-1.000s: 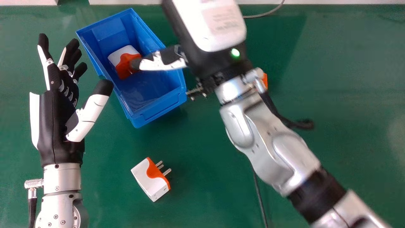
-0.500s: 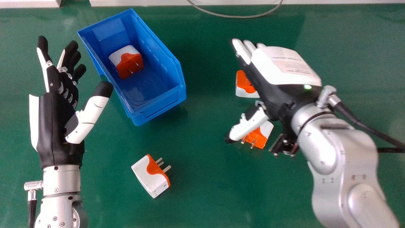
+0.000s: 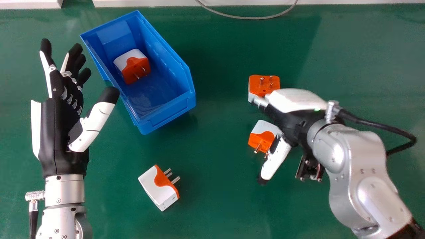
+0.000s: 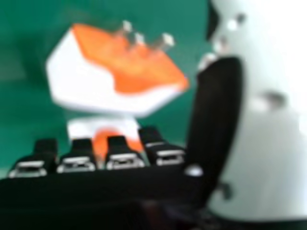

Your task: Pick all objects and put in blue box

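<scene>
Right hand (image 3: 289,121): open, thumb spread, holding nothing; beside one adapter (image 3: 262,137), near second adapter (image 3: 264,85). Left hand (image 3: 58,132): open, beside blue box (image 3: 171,112). Third adapter (image 3: 136,68): inside box. Fourth adapter (image 3: 157,187): apart from box's edge, green tabletop (image 3: 212,142) around.

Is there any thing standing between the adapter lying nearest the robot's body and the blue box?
Nothing visible does: between that adapter and the blue box lies bare table. The left hand is off to the side.
</scene>
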`<action>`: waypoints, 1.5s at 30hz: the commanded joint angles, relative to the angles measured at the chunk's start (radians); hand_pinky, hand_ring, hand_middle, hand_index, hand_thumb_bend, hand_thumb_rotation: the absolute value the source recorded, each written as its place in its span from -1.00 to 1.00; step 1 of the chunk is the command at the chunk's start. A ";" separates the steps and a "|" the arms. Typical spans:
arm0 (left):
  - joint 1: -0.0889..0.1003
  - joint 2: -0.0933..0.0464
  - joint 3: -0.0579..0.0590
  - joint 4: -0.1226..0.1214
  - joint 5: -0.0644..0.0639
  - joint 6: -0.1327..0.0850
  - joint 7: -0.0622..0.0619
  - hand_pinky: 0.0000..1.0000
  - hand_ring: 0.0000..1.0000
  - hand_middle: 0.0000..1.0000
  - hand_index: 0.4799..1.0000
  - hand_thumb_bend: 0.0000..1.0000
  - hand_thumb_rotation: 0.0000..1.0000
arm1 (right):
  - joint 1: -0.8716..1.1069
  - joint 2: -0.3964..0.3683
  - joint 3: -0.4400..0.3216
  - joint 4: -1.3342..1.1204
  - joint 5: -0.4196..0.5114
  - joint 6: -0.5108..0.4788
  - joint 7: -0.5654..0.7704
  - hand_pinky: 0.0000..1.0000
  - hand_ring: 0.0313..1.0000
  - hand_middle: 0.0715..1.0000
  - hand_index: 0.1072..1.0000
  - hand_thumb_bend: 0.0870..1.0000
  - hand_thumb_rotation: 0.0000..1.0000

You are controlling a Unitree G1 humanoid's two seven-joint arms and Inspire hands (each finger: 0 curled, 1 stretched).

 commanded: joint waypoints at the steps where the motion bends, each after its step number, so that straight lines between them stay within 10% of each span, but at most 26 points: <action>1: 0.008 -0.001 0.005 -0.024 -0.001 -0.009 0.002 0.86 0.90 0.89 0.73 0.68 0.03 | -0.035 0.013 0.013 0.051 0.012 -0.020 -0.038 0.57 0.91 0.96 0.85 1.00 -0.62; 6: 0.011 -0.002 0.006 -0.036 0.039 0.001 0.039 0.82 0.89 0.88 0.71 0.70 0.07 | -0.028 0.033 0.036 0.154 0.023 -0.065 -0.158 0.35 0.68 0.81 0.81 1.00 -0.66; 12: 0.005 0.000 -0.002 -0.032 0.006 -0.002 0.017 0.83 0.89 0.88 0.69 0.69 0.07 | 0.006 0.070 0.014 0.211 0.100 -0.116 -0.315 -0.34 -0.02 0.24 0.57 0.45 -0.94; 16: -0.001 0.000 0.001 -0.023 0.005 -0.012 0.010 0.84 0.90 0.89 0.70 0.69 0.05 | 0.033 0.074 0.001 0.205 0.144 -0.161 -0.426 -0.37 -0.10 0.14 0.39 0.27 -0.96; 21: -0.004 0.000 0.005 -0.023 0.043 -0.013 0.041 0.84 0.89 0.88 0.70 0.67 0.05 | 0.039 0.053 -0.021 0.180 0.206 -0.219 -0.477 -0.39 -0.21 0.02 0.04 0.04 -0.99; 45: -0.006 0.000 -0.002 -0.018 0.042 -0.022 0.043 0.83 0.88 0.88 0.70 0.66 0.07 | 0.120 0.050 -0.132 -0.151 0.330 -0.416 -0.688 -0.38 -0.20 -0.07 -0.06 -0.11 -1.00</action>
